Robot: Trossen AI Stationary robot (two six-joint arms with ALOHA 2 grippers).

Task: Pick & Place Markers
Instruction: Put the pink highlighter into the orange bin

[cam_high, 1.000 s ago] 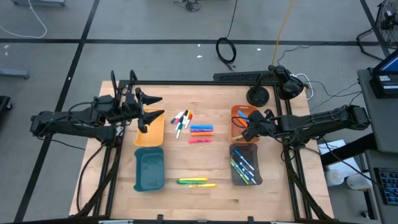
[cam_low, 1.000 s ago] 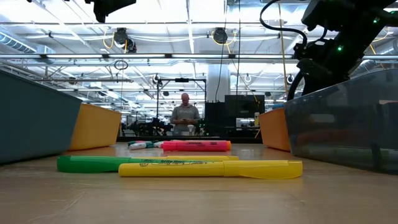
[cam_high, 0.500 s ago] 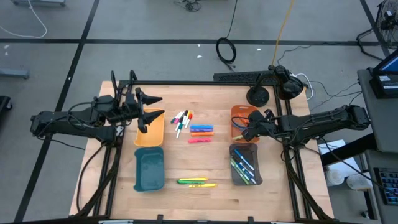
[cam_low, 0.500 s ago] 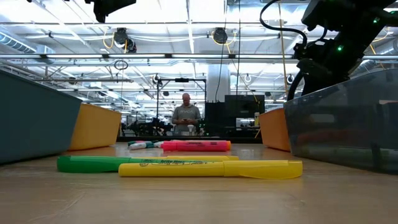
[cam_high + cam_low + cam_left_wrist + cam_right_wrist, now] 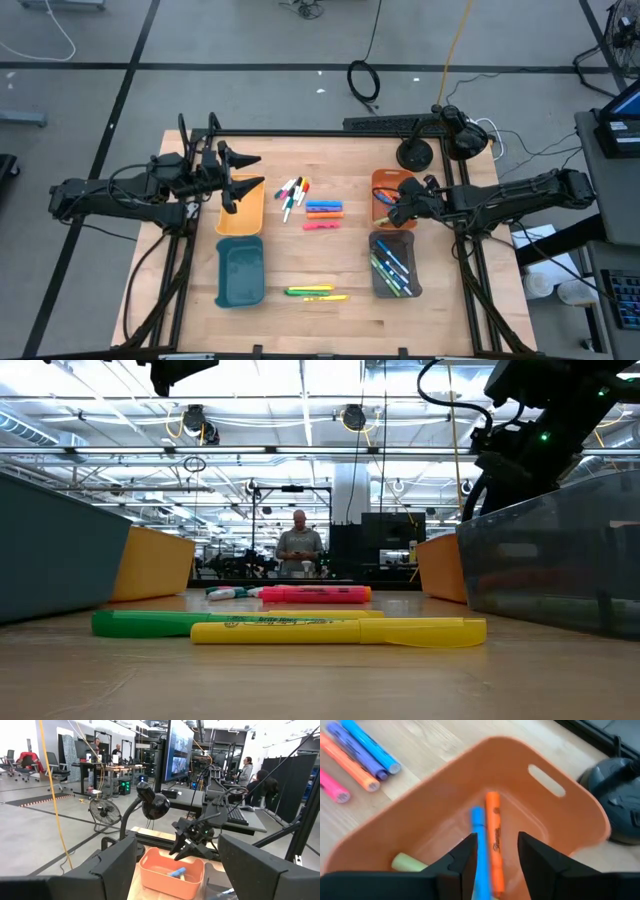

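A: Where is the right gripper [image 5: 495, 857]?

B: Over the orange tray [image 5: 392, 198], its fingers parted. A blue marker [image 5: 479, 840] lies between them in the tray beside an orange one [image 5: 493, 827]; whether it is gripped cannot be told.

A: And the left gripper [image 5: 243, 182]?

B: Spread wide and empty above the yellow tray [image 5: 241, 212].

A: What is left on the table?

B: The thin pens [image 5: 292, 194] and the highlighters [image 5: 322, 213] lie between the arms, the highlighters' long axes running crosswise. The pens look nearer the left arm.
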